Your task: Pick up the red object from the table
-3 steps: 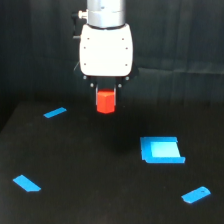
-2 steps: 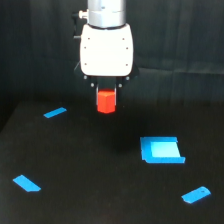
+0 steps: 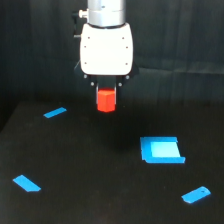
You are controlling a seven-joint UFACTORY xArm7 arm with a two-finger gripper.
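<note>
The red object [image 3: 105,100], a small red-orange block, hangs between the fingers of my gripper [image 3: 106,94] under the white gripper body. The gripper is shut on it and holds it well above the black table [image 3: 90,170]. The block's top shows between the fingers. The block is in the upper middle of the exterior view.
Flat blue pieces lie on the table: a thin one [image 3: 55,112] at the exterior view's left, one [image 3: 27,183] at the lower left, a larger square tray-like piece [image 3: 161,150] at the right, and a small one [image 3: 196,194] at the lower right.
The gripper with the red object has barely moved; the block sits about as high above the table as before. The blue pieces have not moved.
</note>
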